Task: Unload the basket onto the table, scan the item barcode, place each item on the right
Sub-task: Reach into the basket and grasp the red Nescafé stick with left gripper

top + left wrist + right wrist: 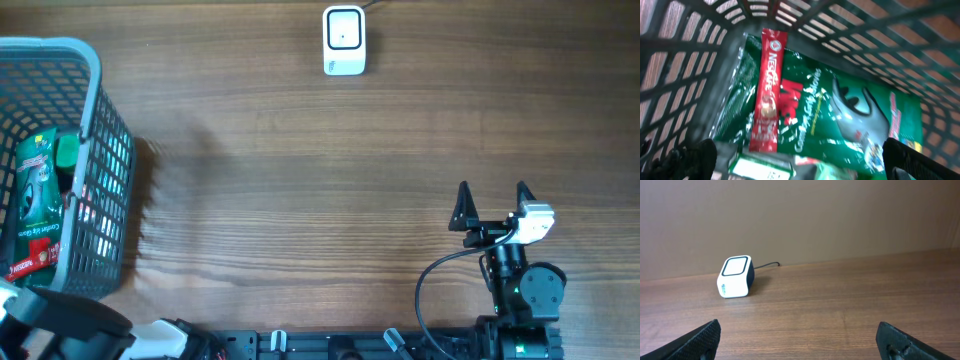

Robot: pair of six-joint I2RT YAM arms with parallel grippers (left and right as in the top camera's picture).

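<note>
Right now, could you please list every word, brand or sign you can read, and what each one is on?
"NESCAFE": down the red sachet.
Green packet: red lettering and script line, too blurred and partly covered to read.
White scanner: teal mark on its side, too small to read.
White label: blurred.

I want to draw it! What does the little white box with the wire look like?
The little white box is rounded and looks like smooth plastic. Its tilted top face is a pale window with a dark border; teal marks sit on its side. A thin dark cable leaves its back. It stands alone on the wooden table, near the far edge.
</note>
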